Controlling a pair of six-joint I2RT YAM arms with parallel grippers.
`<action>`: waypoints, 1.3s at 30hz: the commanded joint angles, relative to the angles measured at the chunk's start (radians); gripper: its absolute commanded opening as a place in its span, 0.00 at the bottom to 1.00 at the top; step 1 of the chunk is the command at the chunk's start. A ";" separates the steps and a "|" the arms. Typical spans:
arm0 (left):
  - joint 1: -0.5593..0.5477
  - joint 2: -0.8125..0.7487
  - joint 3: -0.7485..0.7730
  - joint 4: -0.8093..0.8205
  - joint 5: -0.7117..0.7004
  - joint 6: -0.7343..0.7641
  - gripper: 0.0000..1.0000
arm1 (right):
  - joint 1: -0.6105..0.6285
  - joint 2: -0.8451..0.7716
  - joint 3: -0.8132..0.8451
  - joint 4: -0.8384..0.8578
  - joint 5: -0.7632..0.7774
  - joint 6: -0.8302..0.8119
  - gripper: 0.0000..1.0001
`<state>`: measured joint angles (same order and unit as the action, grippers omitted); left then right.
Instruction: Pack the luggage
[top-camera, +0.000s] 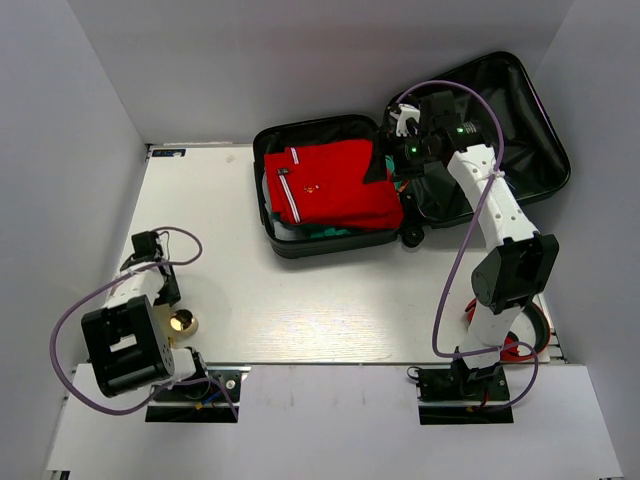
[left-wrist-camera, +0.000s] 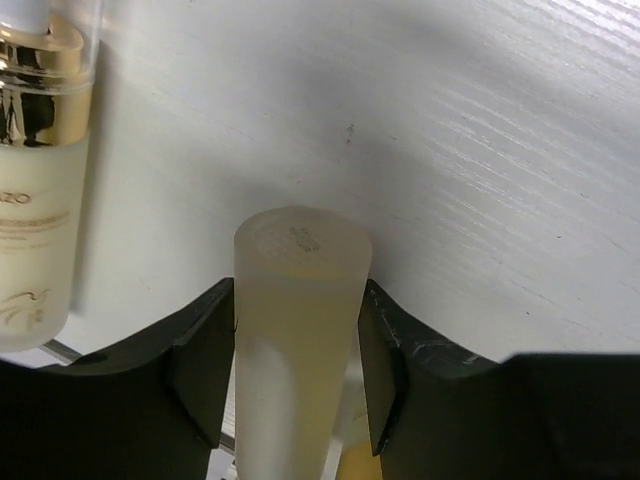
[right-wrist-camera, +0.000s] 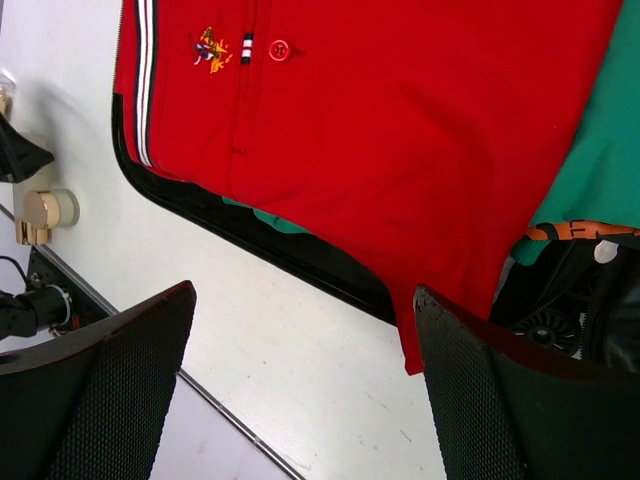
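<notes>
A black suitcase (top-camera: 322, 247) lies open on a white table (top-camera: 300, 310), toward the far right, its lid thrown back. One half already holds a folded red shirt (top-camera: 330, 185) on top of a green garment (right-wrist-camera: 590, 140), so the clothes look packed. Toiletries remain outside, at the near left and well apart from the case. There the left claw (left-wrist-camera: 297, 330) grasps a frosted, pale yellow bottle (left-wrist-camera: 300, 270), its fingers pressed against both sides. Just beside it is a second bottle (left-wrist-camera: 35, 180) with a gold collar. The right claw (right-wrist-camera: 303, 300) hangs wide open and empty over the shirt and the case's edge. The second bottle shows the letters "ZO", the rest cut off. The shirt bears a small embroidered emblem, too small to read.
</notes>
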<state>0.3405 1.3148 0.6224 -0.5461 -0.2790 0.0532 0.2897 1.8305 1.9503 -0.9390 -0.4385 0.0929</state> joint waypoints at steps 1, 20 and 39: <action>-0.001 0.018 0.035 -0.038 0.070 -0.076 0.00 | -0.004 -0.036 -0.004 0.020 0.009 0.013 0.90; -0.169 -0.183 0.396 0.092 0.477 -0.193 0.00 | -0.020 -0.191 -0.298 0.186 -0.035 0.070 0.90; -0.554 0.435 1.164 0.406 -0.028 -0.763 0.00 | -0.064 -0.249 -0.418 0.272 -0.039 0.088 0.90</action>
<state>-0.1860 1.6882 1.6775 -0.2546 -0.1261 -0.5266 0.2352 1.6329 1.5398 -0.7006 -0.4831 0.1764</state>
